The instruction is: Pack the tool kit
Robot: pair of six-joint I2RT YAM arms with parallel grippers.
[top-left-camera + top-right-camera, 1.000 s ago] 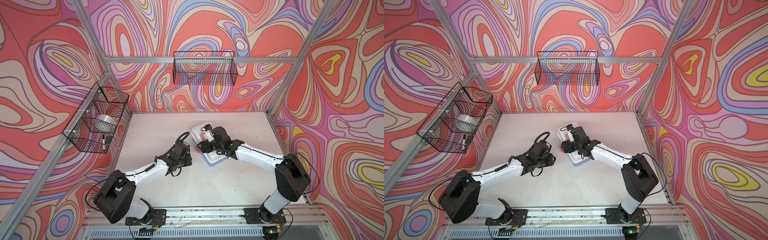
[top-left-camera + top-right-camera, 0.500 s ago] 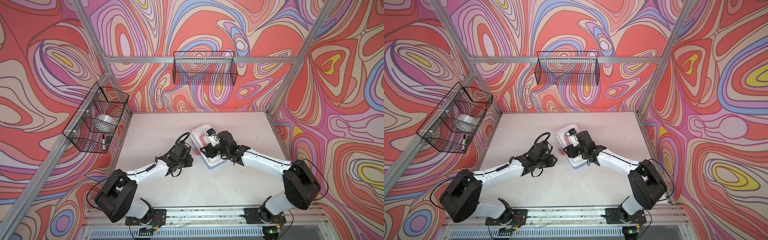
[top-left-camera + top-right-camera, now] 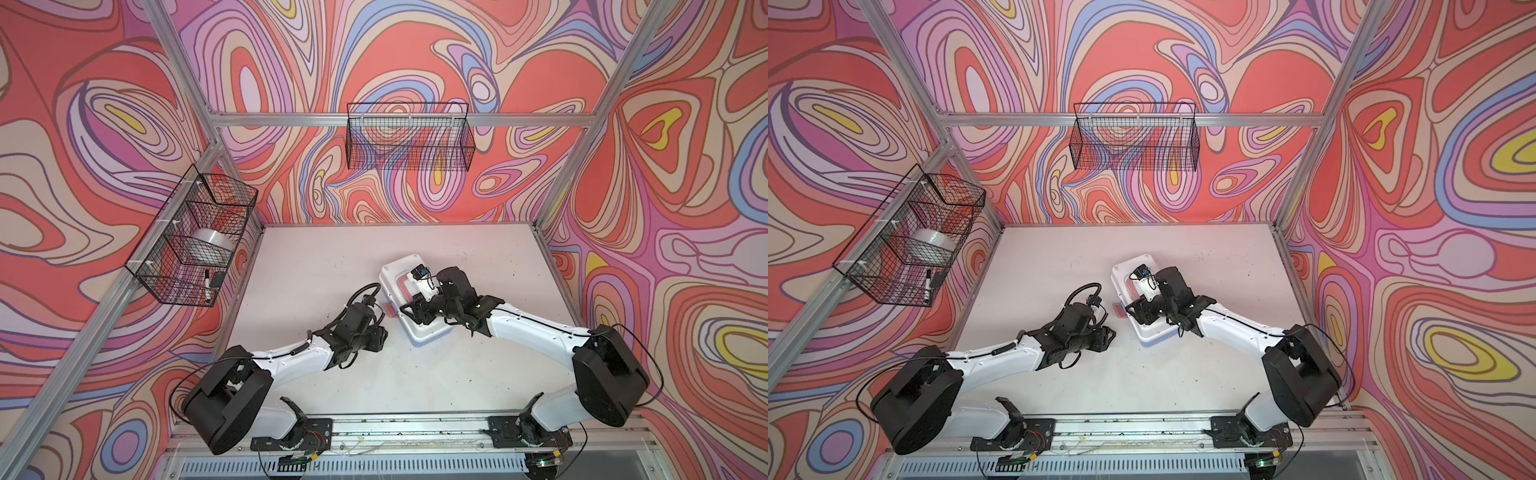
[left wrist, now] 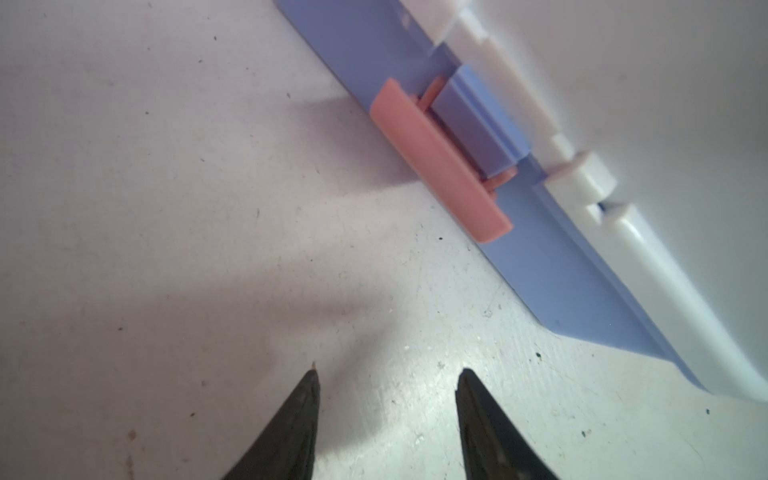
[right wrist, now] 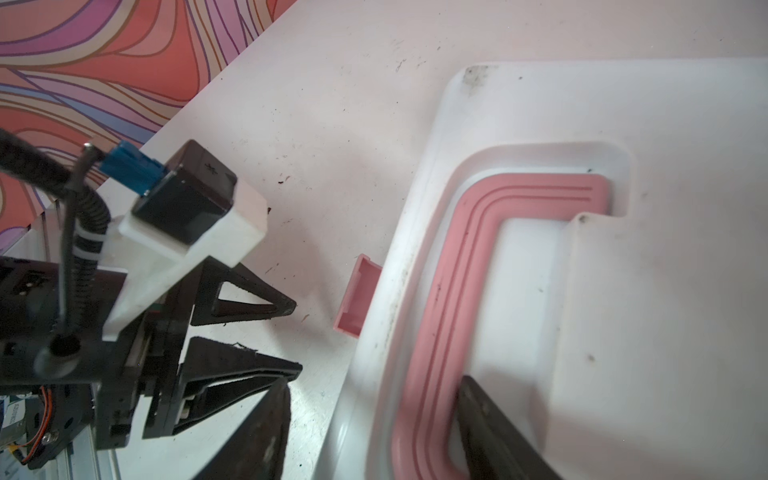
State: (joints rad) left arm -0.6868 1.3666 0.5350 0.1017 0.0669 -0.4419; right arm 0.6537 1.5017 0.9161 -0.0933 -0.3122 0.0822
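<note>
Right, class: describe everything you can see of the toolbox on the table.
The toolbox is a rectangular plastic case lying flat and askew on the white table, lid up. Its scuffed white lid holds a ribbed pink handle folded flat in a recess. The base is light blue. A pink latch on one long side sticks outward, unfastened. The right claw straddles the lid's edge and handle, contact unclear; the left claw is open, apart from the latch.

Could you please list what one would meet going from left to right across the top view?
Side wire basket → left gripper → tool kit → right arm's shoulder. The back basket and the right gripper overlap the kit, so they are left out.
</note>
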